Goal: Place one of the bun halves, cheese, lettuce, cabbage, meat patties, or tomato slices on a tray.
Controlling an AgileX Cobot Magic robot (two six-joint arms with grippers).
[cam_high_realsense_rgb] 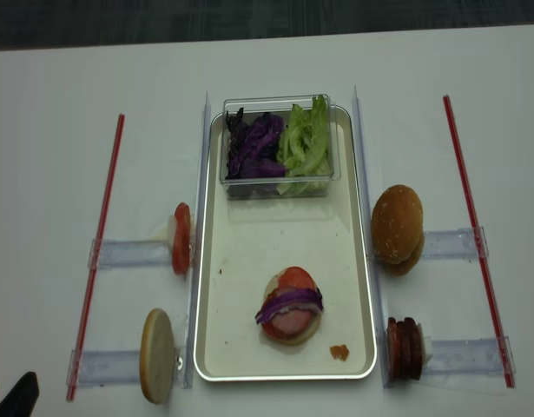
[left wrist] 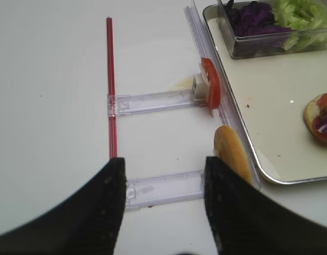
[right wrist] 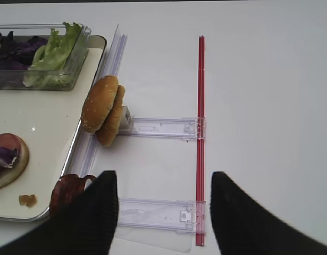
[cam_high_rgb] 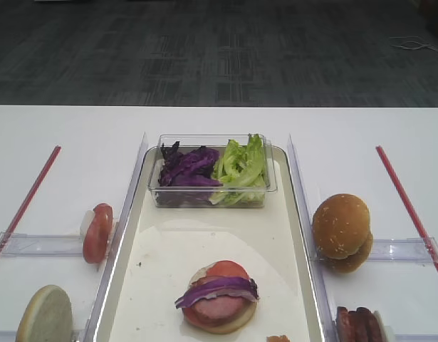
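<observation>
Both grippers, left (left wrist: 162,202) and right (right wrist: 163,212), spread wide over bare table outside tray (cam_high_realsense_rgb: 240,347). Clear tub (cam_high_realsense_rgb: 280,184) holding cabbage (cam_high_realsense_rgb: 256,148) and lettuce (cam_high_realsense_rgb: 306,143); small orange scrap (cam_high_realsense_rgb: 339,352), perhaps sauce.

White table (cam_high_rgb: 204,121), small clear plastic tub (cam_high_rgb: 162,194), red rods (cam_high_realsense_rgb: 104,234) at both sides, clear plastic holders (right wrist: 158,127), dark carpet (cam_high_rgb: 204,50) beyond
</observation>
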